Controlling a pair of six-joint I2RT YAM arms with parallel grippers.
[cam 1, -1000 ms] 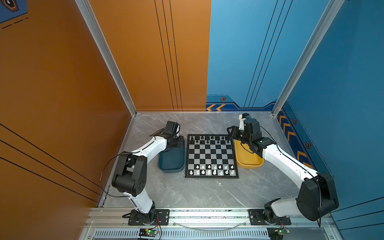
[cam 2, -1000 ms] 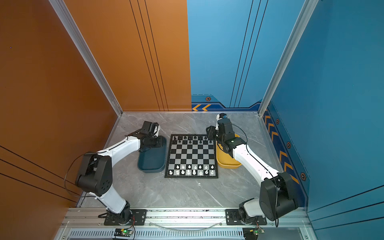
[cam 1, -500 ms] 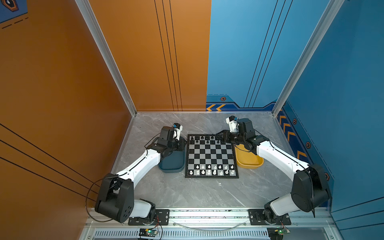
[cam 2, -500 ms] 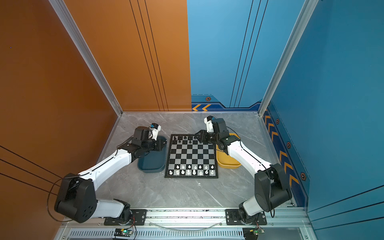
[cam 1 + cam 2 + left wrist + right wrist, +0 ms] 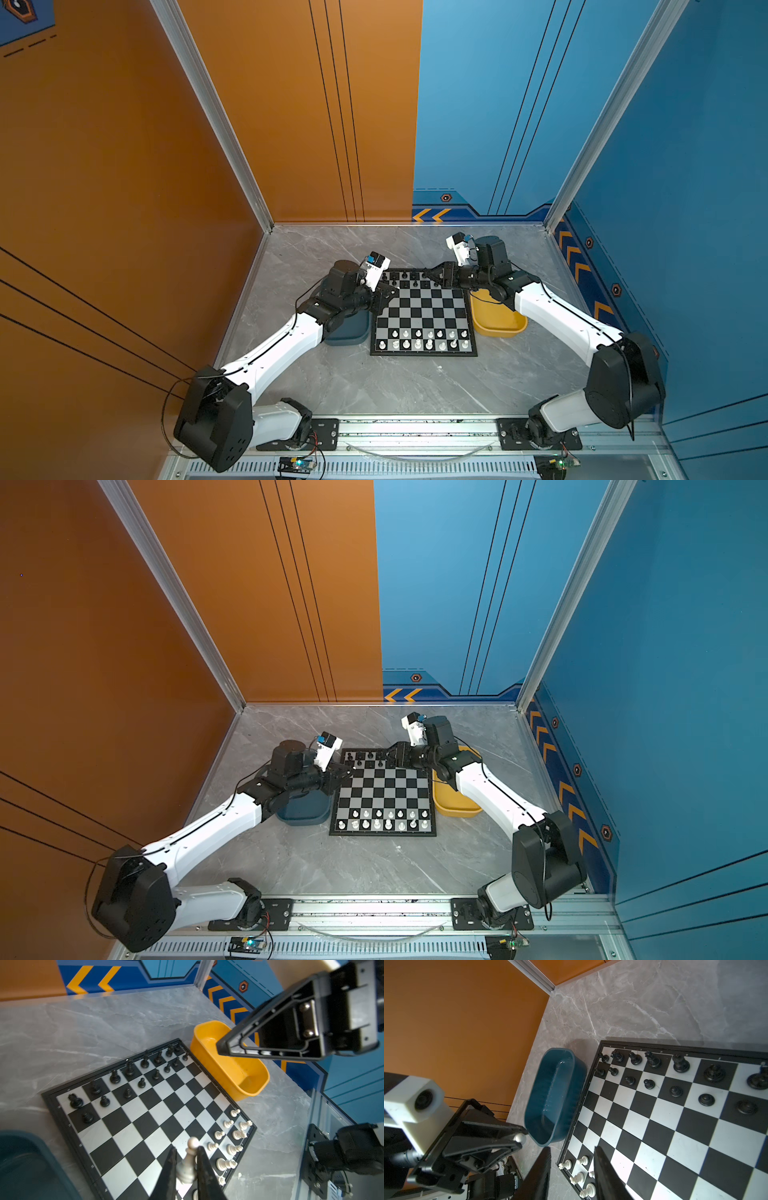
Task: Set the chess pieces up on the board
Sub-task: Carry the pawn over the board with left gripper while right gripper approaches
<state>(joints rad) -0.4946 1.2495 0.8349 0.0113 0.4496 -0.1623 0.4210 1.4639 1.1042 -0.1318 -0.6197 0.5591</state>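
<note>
Left claw (image 5: 187, 1150): nearly closed, pinching a white pawn (image 5: 189, 1159) by its body. The pawn's round head poked out past the fingertips. The right wrist view also caught that head (image 5: 520, 1137) at the claw's tip. In both top views the left claw (image 5: 390, 291) hung over the far left corner of the board (image 5: 424, 309). The pawn itself was too small to make out there.

Right claw (image 5: 572, 1149): jaws partly apart, nothing between them. In both top views it (image 5: 427, 274) sat above the board's far edge, close to the black back row.

Board lay flat on the grey table (image 5: 415, 386). Black pieces (image 5: 405, 275) stood upright in the two far rows. White pieces (image 5: 418, 333) stood upright in the two near rows. Could not count them reliably.

Teal tray (image 5: 351, 332) lay just beside the board's left edge, partly under the left arm. Yellow tray (image 5: 498, 328) lay just beside the right edge, partly under the right arm.
</note>
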